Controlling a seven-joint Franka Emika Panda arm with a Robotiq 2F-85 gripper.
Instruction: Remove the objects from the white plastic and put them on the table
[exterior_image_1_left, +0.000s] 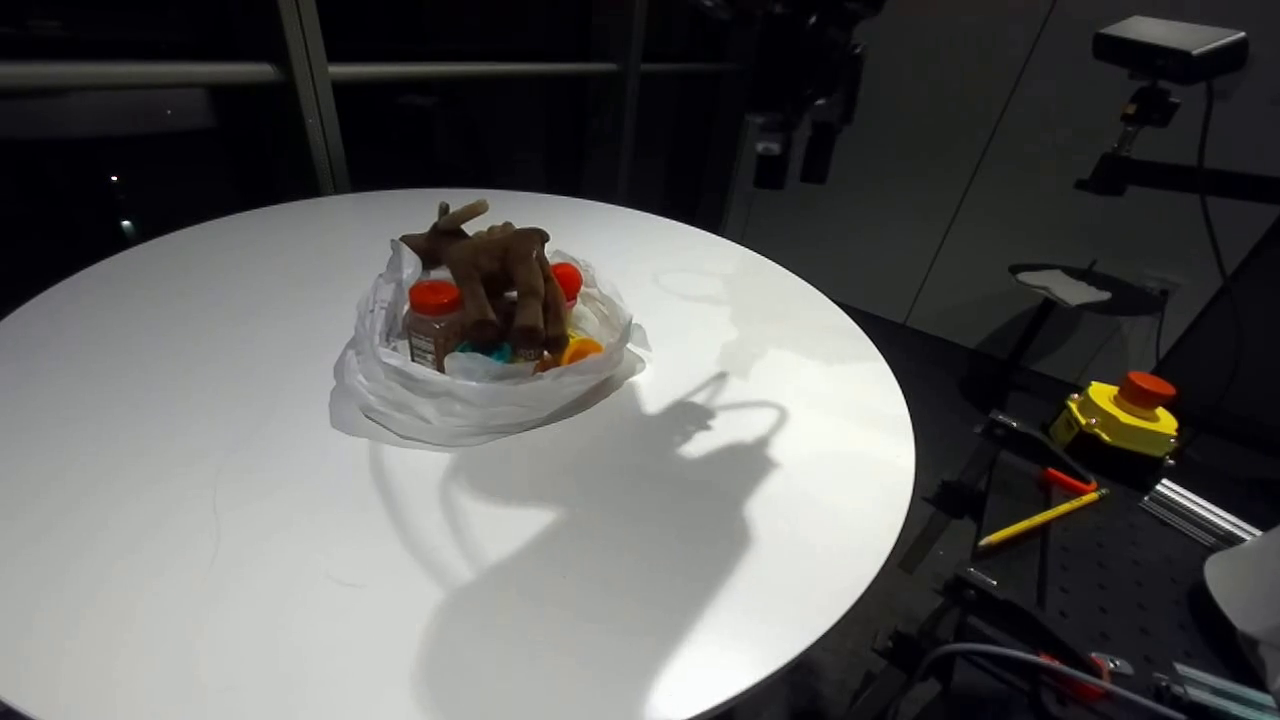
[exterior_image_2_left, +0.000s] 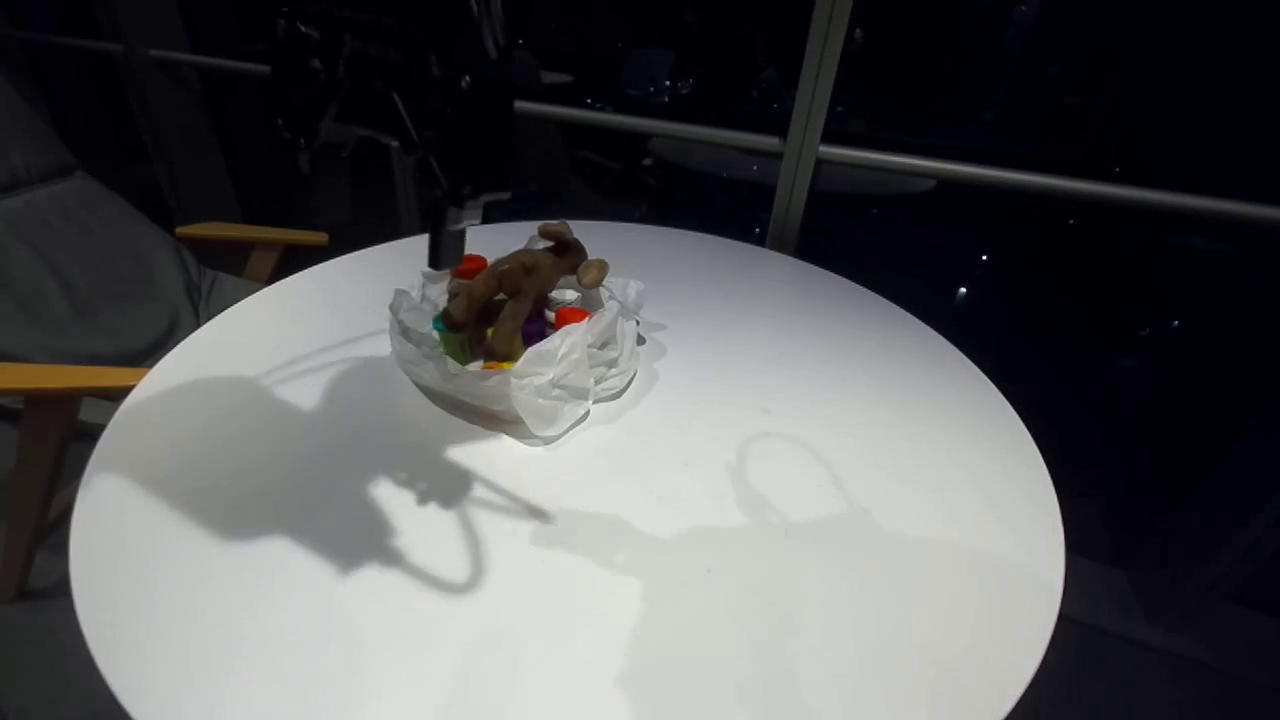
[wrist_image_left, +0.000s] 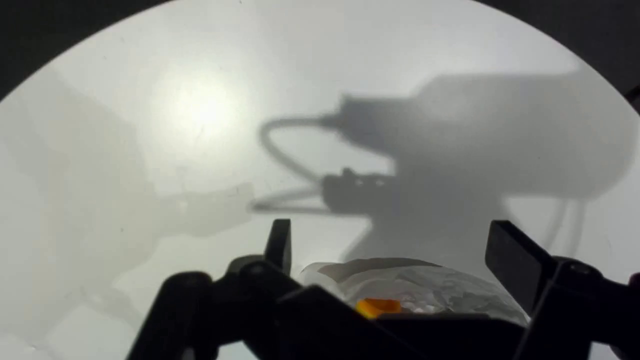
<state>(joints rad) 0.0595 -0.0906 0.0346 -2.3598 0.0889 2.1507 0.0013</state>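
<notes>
The white plastic (exterior_image_1_left: 470, 405) sits bunched around the objects on the round white table (exterior_image_1_left: 200, 520). Lying across the top is the brown plush animal (exterior_image_2_left: 520, 280). Beside it stand a bottle with a red cap (exterior_image_1_left: 435, 325) and another red top (exterior_image_1_left: 567, 281). Teal (exterior_image_1_left: 488, 351), purple (exterior_image_2_left: 534, 332), green (exterior_image_2_left: 456, 347) and orange (exterior_image_1_left: 581, 349) bits peek out beneath the plush. My gripper (wrist_image_left: 390, 225) hangs above and apart from the bag, fingers wide with nothing between them. In the wrist view its dark body hides most of the contents, leaving an orange piece (wrist_image_left: 382, 306) visible.
A grey chair (exterior_image_2_left: 85, 240) with wooden armrests stands by the table. Off the table's edge are a yellow box with a red button (exterior_image_1_left: 1118, 418), a pencil (exterior_image_1_left: 1042, 519) and a mounted camera (exterior_image_1_left: 1170, 50). Arm shadows fall across the tabletop.
</notes>
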